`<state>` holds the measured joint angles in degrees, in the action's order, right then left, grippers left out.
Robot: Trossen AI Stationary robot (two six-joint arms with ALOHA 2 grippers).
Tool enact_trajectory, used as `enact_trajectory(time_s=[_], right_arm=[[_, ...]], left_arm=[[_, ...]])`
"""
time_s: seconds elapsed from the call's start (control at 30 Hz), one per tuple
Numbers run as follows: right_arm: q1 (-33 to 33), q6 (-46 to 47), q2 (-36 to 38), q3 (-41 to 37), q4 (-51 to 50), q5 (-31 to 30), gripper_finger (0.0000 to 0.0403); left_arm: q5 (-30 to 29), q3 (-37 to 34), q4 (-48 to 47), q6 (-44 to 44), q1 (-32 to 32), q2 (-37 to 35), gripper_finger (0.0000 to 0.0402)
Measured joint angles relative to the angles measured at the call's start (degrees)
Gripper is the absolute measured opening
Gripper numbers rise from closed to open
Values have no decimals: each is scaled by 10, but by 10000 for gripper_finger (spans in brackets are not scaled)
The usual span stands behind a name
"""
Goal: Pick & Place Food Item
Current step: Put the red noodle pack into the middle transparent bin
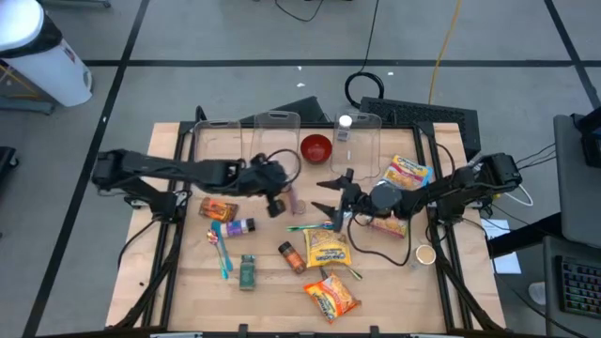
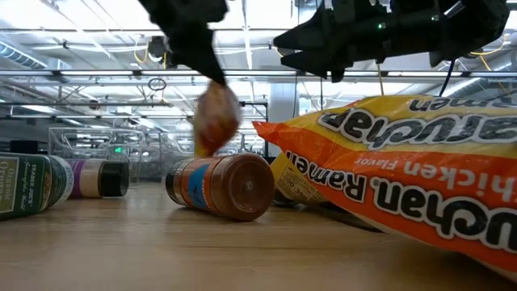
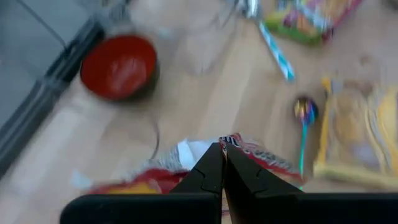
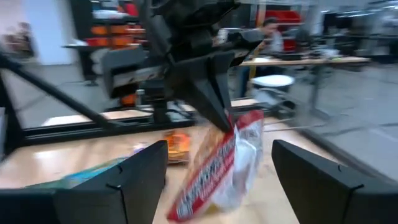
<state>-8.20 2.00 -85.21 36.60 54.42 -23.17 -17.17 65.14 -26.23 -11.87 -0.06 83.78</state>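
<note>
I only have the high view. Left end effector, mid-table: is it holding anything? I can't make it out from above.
Observer: Yes. The left end effector is shut on the top edge of a clear, crinkly plastic snack bag with red print.
Operator: Is it off the table?
Observer: The low view shows the bag hanging clear of the wooden table.
Operator: Right arm?
Observer: The right end effector is open and empty. Its wrist view looks straight at the bag.
</note>
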Motion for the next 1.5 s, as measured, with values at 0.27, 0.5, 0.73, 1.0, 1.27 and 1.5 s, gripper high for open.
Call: enact_trajectory(time_s=[0.27, 0.5, 0.73, 1.0, 1.27, 1.5], right_arm=[[-10, 8, 0, 0, -27, -134, 279], [-2, 8, 0, 0, -29, -143, 279], [0, 8, 0, 0, -28, -143, 279], [0, 8, 0, 0, -21, -143, 279], [0, 20, 0, 0, -18, -122, 258], [-1, 18, 0, 0, -7, -108, 206]], left_arm=[[5, 0, 143, 41, 8, 45, 2], [6, 0, 211, 43, 7, 44, 3], [7, 0, 236, 54, 3, 44, 3], [8, 0, 249, 58, -9, 44, 2], [19, 0, 260, 57, -12, 44, 2], [23, 0, 264, 57, -12, 44, 3]])
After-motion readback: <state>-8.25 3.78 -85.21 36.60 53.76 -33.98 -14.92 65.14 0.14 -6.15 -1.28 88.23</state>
